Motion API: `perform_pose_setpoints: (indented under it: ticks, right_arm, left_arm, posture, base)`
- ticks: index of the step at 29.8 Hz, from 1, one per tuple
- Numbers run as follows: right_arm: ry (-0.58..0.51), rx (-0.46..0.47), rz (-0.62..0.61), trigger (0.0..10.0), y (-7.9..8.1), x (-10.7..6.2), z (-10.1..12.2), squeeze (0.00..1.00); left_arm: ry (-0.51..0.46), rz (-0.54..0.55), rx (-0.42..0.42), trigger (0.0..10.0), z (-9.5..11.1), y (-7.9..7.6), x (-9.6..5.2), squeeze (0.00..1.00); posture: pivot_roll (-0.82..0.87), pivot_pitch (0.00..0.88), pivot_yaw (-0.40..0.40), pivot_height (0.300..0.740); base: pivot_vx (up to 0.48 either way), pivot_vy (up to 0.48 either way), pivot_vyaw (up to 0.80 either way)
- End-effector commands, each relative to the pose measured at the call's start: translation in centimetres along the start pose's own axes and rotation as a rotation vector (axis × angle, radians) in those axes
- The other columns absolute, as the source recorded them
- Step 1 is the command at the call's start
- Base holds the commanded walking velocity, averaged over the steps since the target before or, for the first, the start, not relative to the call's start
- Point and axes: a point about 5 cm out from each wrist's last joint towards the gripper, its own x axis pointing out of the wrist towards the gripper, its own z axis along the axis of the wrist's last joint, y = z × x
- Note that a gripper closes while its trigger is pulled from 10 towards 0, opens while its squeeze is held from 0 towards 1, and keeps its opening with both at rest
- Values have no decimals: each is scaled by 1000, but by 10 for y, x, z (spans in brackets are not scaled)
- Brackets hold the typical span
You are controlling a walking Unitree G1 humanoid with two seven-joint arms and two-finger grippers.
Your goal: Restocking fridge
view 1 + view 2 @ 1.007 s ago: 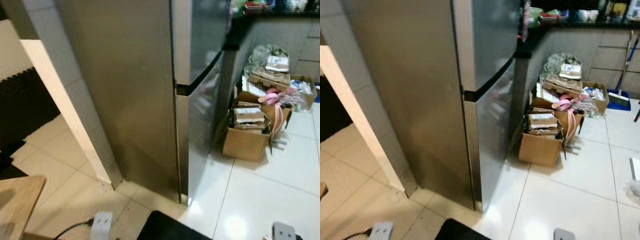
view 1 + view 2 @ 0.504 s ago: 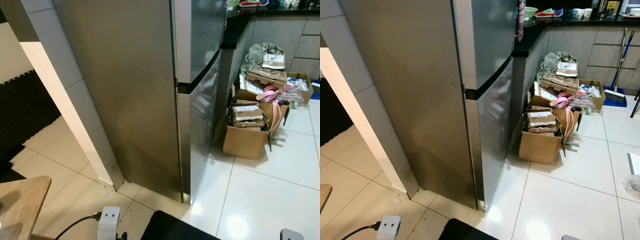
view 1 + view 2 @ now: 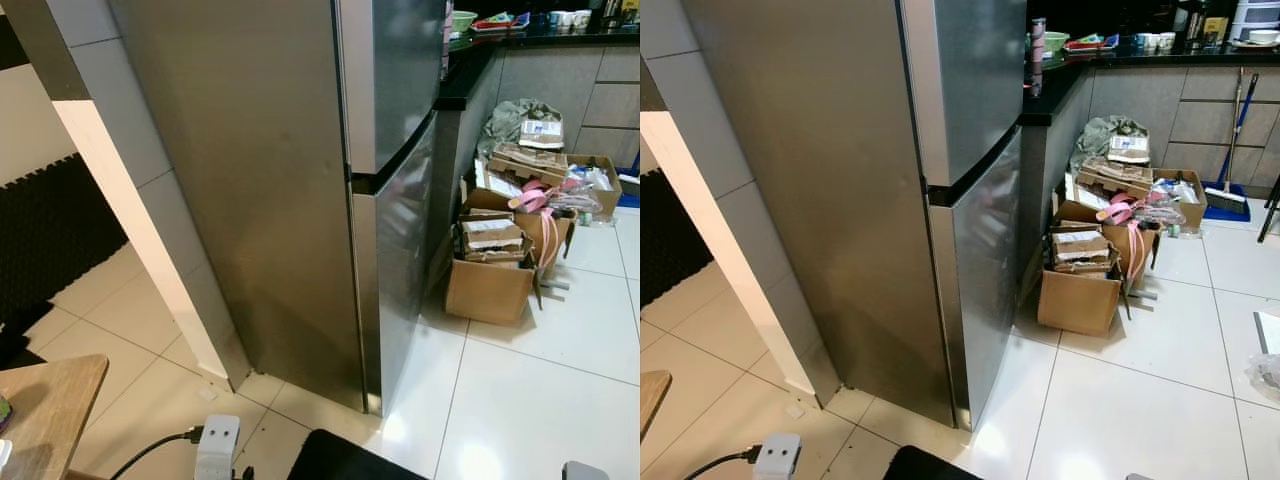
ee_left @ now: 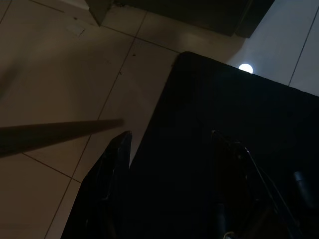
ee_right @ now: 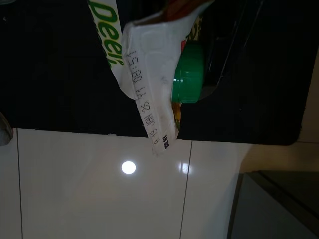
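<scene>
In the right wrist view, a white carton (image 5: 149,89) with a green cap (image 5: 188,79) and green lettering is seen against the dark body of the robot, above a glossy white floor tile (image 5: 99,189). It appears to be carried by the right gripper, but the fingers themselves cannot be made out, so whether it is clamped cannot be told.

In the left wrist view, the left gripper (image 4: 169,164) is seen hanging with its two black fingers spread apart and nothing between them, over beige floor tiles and the dark body.

Outward, in the head views, the fridge (image 3: 890,200) stands in the centre of the frame with both doors shut; the dark seam between upper and lower door runs across the middle. Compared with a second ago, the picture is sharper and the whole scene has slid slightly, so that more of the dark counter (image 3: 1070,75) at the upper right and the cardboard boxes (image 3: 1085,275) at the right are taken in. The camera is judged to have moved and steadied, not the things. The approach is judged nearly complete; a door is yet to be opened before the carton can be stocked.
</scene>
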Motion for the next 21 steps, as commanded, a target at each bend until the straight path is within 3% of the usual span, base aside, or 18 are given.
perform_pose_setpoints:
  ticks: [1,12,21]
  right_arm:
    - [20,10,-3,10000,1,-2,-7,0]
    - [41,1,13,10000,6,-3,-11,0]
    - [47,-69,63,10000,9,2,-2,0]
  left_arm:
    - [18,7,8,10000,-6,3,-2,0]
    - [29,6,35,10000,-6,0,-1,0]
    - [29,46,-19,10000,-13,-1,-3,0]
  posture:
    - [-124,100,86,740]
    - [-116,100,67,740]
    - [-109,99,2,740]
  base:
    - [0,0,0]
    - [0,0,0]
    - [0,0,0]
